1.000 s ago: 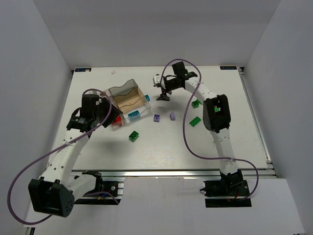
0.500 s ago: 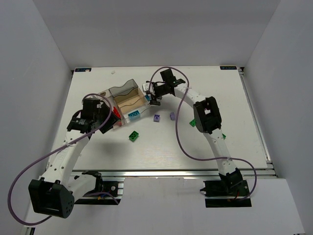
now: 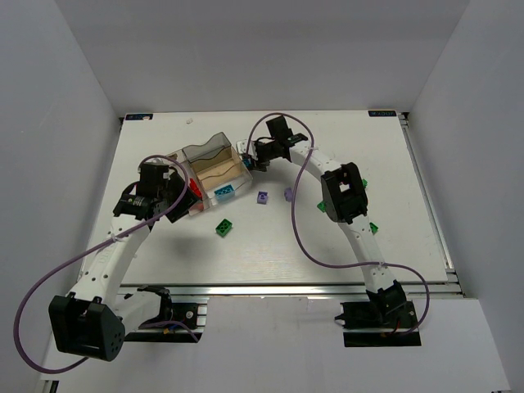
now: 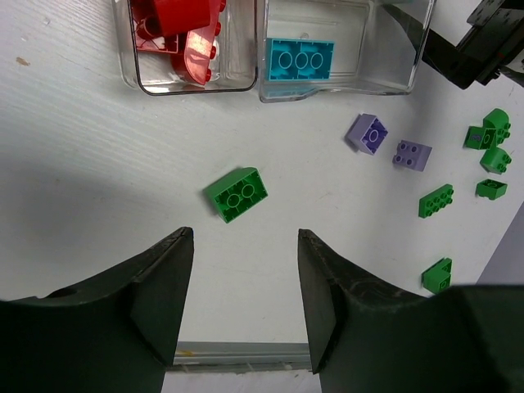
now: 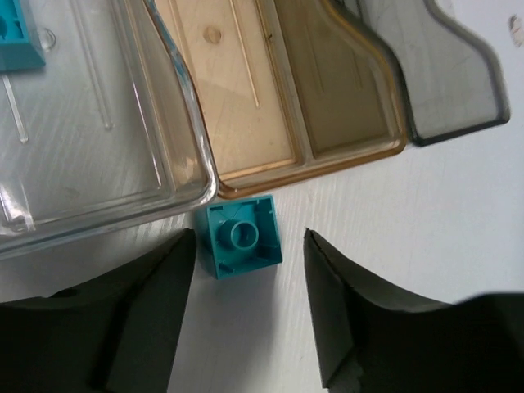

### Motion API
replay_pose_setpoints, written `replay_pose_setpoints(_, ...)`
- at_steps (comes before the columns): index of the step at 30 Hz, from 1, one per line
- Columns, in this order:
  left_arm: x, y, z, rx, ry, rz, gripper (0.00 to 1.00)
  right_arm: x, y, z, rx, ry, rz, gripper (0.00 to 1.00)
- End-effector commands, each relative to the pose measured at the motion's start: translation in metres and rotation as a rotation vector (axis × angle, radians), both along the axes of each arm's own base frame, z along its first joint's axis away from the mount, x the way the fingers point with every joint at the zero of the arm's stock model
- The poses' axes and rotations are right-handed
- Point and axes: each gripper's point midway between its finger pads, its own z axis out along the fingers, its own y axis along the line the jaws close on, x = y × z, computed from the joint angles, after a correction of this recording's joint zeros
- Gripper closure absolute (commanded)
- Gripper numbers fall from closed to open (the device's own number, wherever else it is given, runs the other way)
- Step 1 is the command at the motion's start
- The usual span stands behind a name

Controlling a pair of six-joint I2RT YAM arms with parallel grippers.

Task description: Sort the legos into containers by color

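Observation:
The clear box (image 3: 214,168) holds red bricks (image 4: 176,33) in one compartment and a cyan brick (image 4: 299,59) in the one beside it. Its tan bottom (image 5: 270,98) and smoky lid (image 5: 434,74) show in the right wrist view. My right gripper (image 5: 250,235) is open and low. Its fingers stand either side of an upside-down cyan brick (image 5: 241,237) lying on the table against the box's edge. My left gripper (image 4: 243,237) is open and empty, above the table, with a green brick (image 4: 236,194) just ahead of it.
Two pale purple bricks (image 4: 367,133) (image 4: 412,155) lie right of the box. Several green bricks (image 4: 487,139) are scattered further right, partly under the right arm (image 3: 344,192). The table's front rail (image 4: 246,354) shows behind the left fingers.
My right gripper has moved left to the box's right corner and come down around the cyan brick there. The left arm has hardly moved.

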Motion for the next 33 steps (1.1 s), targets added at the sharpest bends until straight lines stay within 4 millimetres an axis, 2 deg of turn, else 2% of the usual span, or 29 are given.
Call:
replay_pose_setpoints(1, 0.006, 0.004, 0.014, 0.011, -0.044, 0.014, 0.36, 0.000, -0.009, -0.017, -0.056, 0.004, 0.007, 0.41)
replay_pose_setpoints(3, 0.007, 0.004, 0.014, 0.007, -0.048, 0.015, 0.36, -0.002, -0.013, -0.022, -0.078, -0.002, 0.022, 0.45)
replay_pose_setpoints(6, 0.007, 0.002, 0.012, -0.001, -0.046, 0.018, 0.36, -0.007, -0.020, -0.028, -0.108, 0.017, 0.021, 0.58)
replay_pose_setpoints(7, 0.007, 0.002, 0.012, -0.003, -0.044, 0.020, 0.36, -0.008, -0.022, -0.031, -0.116, 0.029, 0.017, 0.65)
replay_pose_setpoints(10, 0.007, 0.001, 0.012, -0.015, -0.050, 0.027, 0.36, -0.007, -0.027, -0.030, -0.120, 0.037, -0.001, 0.75)
replay_pose_setpoints(13, 0.007, 0.001, 0.012, -0.020, -0.055, 0.031, 0.36, -0.004, -0.032, -0.030, -0.123, 0.067, -0.056, 0.81)
replay_pose_setpoints(16, 0.007, 0.002, 0.014, -0.024, -0.064, 0.038, 0.36, 0.011, -0.042, -0.020, -0.104, 0.086, -0.145, 0.85)
replay_pose_setpoints(17, 0.006, 0.002, 0.015, -0.027, -0.066, 0.040, 0.36, 0.025, -0.057, -0.015, -0.093, 0.102, -0.217, 0.85)
replay_pose_setpoints(18, 0.007, 0.001, 0.015, -0.029, -0.069, 0.042, 0.36, 0.029, -0.059, -0.005, -0.080, 0.097, -0.248, 0.87)
replay_pose_setpoints(19, 0.006, 0.002, 0.015, -0.032, -0.071, 0.044, 0.36, 0.034, -0.069, -0.007, -0.088, 0.108, -0.295, 0.88)
replay_pose_setpoints(21, 0.005, 0.002, 0.016, -0.038, -0.082, 0.049, 0.36, 0.046, -0.083, 0.011, -0.048, 0.124, -0.387, 0.89)
replay_pose_setpoints(24, 0.007, 0.000, 0.017, -0.050, -0.102, 0.047, 0.36, 0.050, -0.095, 0.038, -0.009, 0.162, -0.442, 0.90)
replay_pose_setpoints(25, 0.007, 0.000, 0.018, -0.054, -0.109, 0.049, 0.36, 0.047, -0.095, 0.041, -0.004, 0.176, -0.443, 0.90)
replay_pose_setpoints(26, 0.007, 0.000, 0.017, -0.055, -0.110, 0.048, 0.36, 0.042, -0.093, 0.048, 0.014, 0.191, -0.429, 0.90)
replay_pose_setpoints(27, 0.008, -0.003, 0.020, -0.067, -0.125, 0.042, 0.36, 0.038, -0.093, 0.068, 0.038, 0.188, -0.423, 0.90)
replay_pose_setpoints(28, 0.009, -0.004, 0.020, -0.069, -0.127, 0.035, 0.36, 0.034, -0.091, 0.077, 0.052, 0.188, -0.409, 0.91)
replay_pose_setpoints(29, 0.012, -0.005, 0.021, -0.072, -0.143, 0.024, 0.36, 0.024, -0.089, 0.081, 0.064, 0.210, -0.384, 0.91)
replay_pose_setpoints(30, 0.012, -0.010, 0.022, -0.078, -0.156, -0.002, 0.36, 0.017, -0.086, 0.102, 0.091, 0.201, -0.366, 0.91)
replay_pose_setpoints(32, 0.012, -0.021, 0.025, -0.104, -0.173, -0.072, 0.36, -0.004, -0.077, 0.114, 0.119, 0.234, -0.299, 0.91)
replay_pose_setpoints(33, 0.010, -0.024, 0.021, -0.111, -0.167, -0.090, 0.36, -0.013, -0.073, 0.131, 0.140, 0.222, -0.272, 0.91)
